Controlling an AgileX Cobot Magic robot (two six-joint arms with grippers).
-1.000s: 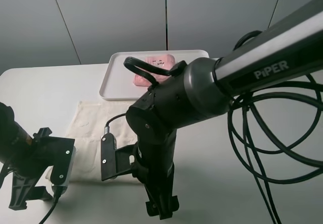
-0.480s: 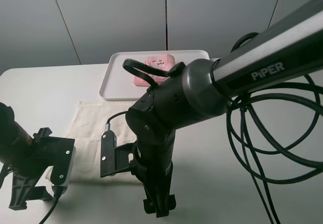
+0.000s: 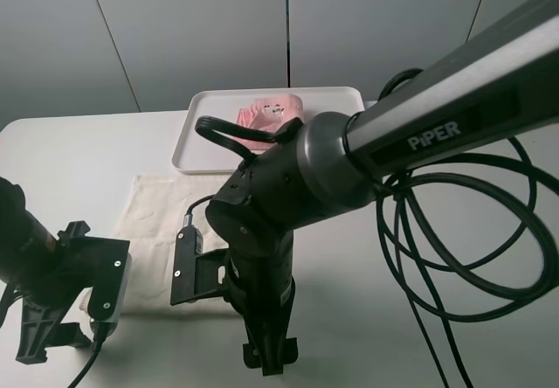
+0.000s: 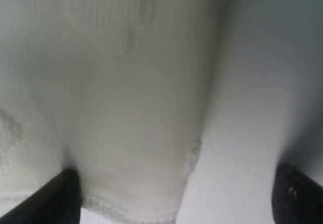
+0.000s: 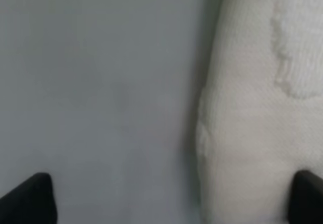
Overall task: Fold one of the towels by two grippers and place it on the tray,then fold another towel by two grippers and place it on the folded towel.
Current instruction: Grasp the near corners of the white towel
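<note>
**A:** Where did the left pincer (image 4: 176, 196) stand?

**B:** It was spread wide and grasped nothing. One near corner of the cream-white towel (image 3: 162, 222) lay between its fingers. The cloth reached from one finger to about the middle of the gap, and bare desk (image 3: 70, 161) filled the rest.

**A:** And the right pincer (image 5: 166, 199)?

**B:** Released as well, jaws wide, at that towel's other near corner. The towel's side edge ran between its fingers, with cloth toward one finger and desk toward the other. The wrist views were blurred, so I could not tell whether any fingertip touched the cloth.

**A:** And the towel itself?

**B:** It lay flat and unfolded on the desk. The tray (image 3: 203, 143) sat just beside its far edge. On the tray lay the pink towel (image 3: 272, 113), gathered into a small folded bundle.

**A:** So which step was in hand?

**B:** I judged the first half done, with the pink towel folded and set down. The second half was at its start. Both pincers were posed at the cream-white towel's near corners, and no grasp had been made yet.

**A:** What did the next move call for?

**B:** Both pincers needed to lower and clench on their corners together. Then they needed to lift evenly and carry the near edge over to the far edge, so the fold would land square. An uneven lift would likely skew such soft terry.
</note>
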